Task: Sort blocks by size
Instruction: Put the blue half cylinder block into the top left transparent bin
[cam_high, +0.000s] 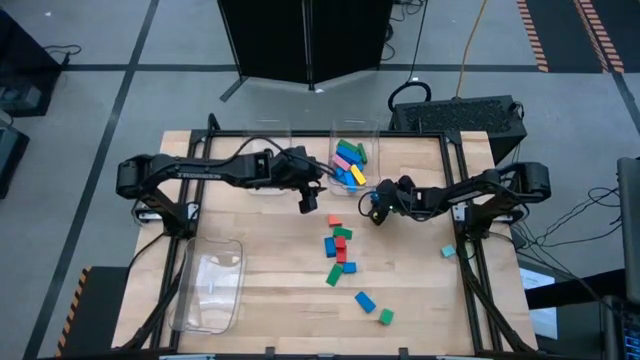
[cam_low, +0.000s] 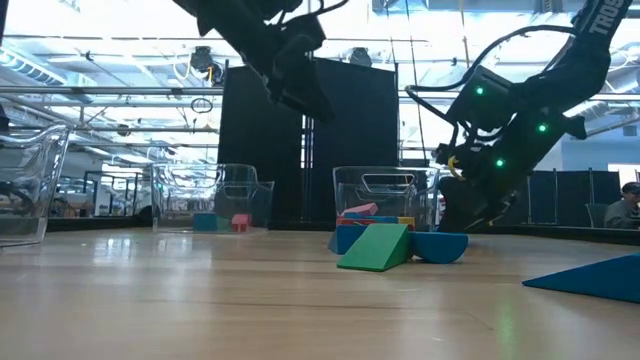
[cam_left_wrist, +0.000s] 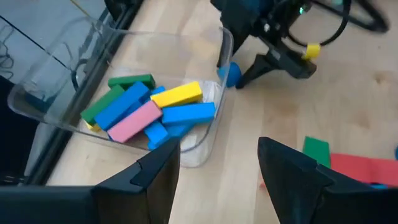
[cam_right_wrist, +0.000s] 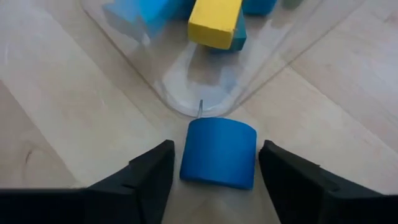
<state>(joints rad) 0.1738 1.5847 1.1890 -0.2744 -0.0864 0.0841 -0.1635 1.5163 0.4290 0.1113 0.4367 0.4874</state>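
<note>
A clear bin (cam_high: 368, 150) at the table's far middle holds several long blocks (cam_left_wrist: 155, 106) in blue, green, yellow and pink. A short blue block (cam_right_wrist: 217, 152) lies flat on the table just outside that bin's near corner. My right gripper (cam_right_wrist: 214, 180) is open, its fingers low on either side of this block, with narrow gaps showing. My left gripper (cam_left_wrist: 217, 180) hangs open above the table at the bin's near left side, with nothing between its fingers. Loose red, green and blue blocks (cam_high: 338, 247) lie at mid-table.
A second clear bin (cam_high: 262, 160) stands at the far side, left of the first, with a blue and a pink block (cam_low: 240, 222) in it. A third clear bin (cam_high: 210, 285) lies near left. Single blocks lie near right (cam_high: 365, 300), (cam_high: 386, 316) and a cyan one (cam_high: 447, 252).
</note>
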